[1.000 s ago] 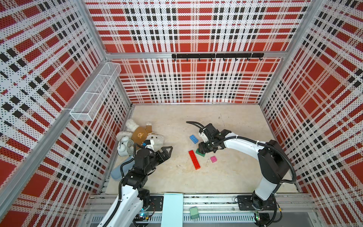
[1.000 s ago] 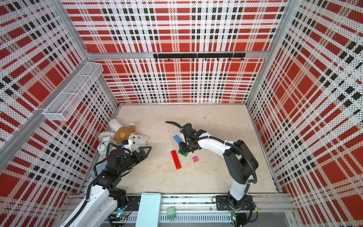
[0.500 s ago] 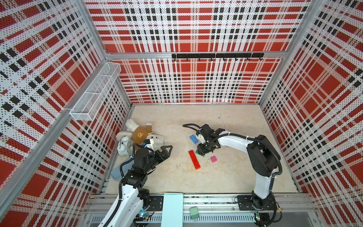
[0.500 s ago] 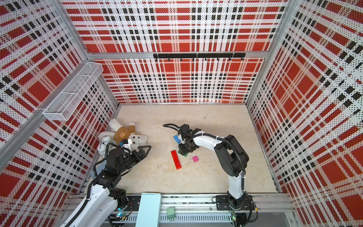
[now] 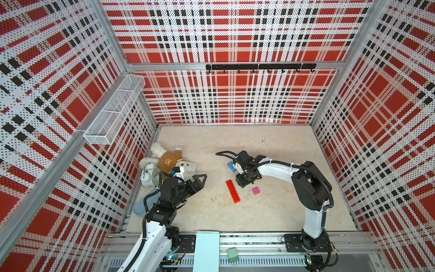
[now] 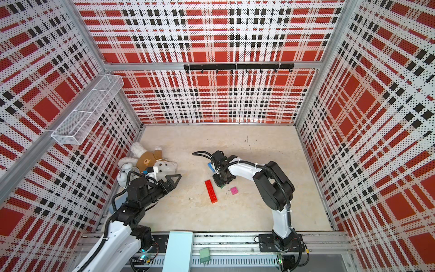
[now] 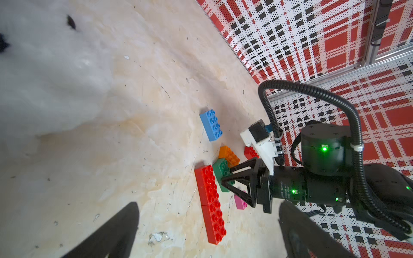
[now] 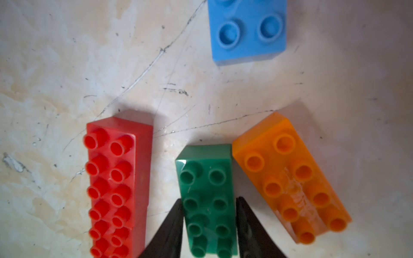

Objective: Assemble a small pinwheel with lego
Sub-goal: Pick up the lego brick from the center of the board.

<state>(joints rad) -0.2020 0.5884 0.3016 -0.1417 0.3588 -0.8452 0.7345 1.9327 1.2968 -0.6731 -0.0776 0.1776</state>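
Observation:
My right gripper [image 8: 209,198] points down at the floor, its fingertips against the long sides of the green lego brick [image 8: 205,169], which lies flat. Beside it lie an orange brick [image 8: 290,178] and a red bar [image 8: 116,178] of two red bricks end to end [image 7: 211,201]. A blue brick [image 5: 231,166] lies further back, a pink square [image 5: 255,190] nearer the front, and another red brick [image 7: 250,152] shows behind the gripper. In both top views the right gripper [image 5: 243,182] [image 6: 220,182] hides the green and orange bricks. My left gripper [image 5: 200,180] hovers open and empty, left of the bricks.
A white teddy bear [image 5: 169,160] and an alarm clock [image 5: 149,175] lie by the left wall, with a blue-grey object [image 5: 141,207] under my left arm. A wire basket [image 5: 115,110] hangs on the left wall and a hook rail [image 5: 259,67] on the back wall.
My right arm has come down and its jaws have narrowed onto the green brick. My left arm and the other bricks have not moved.

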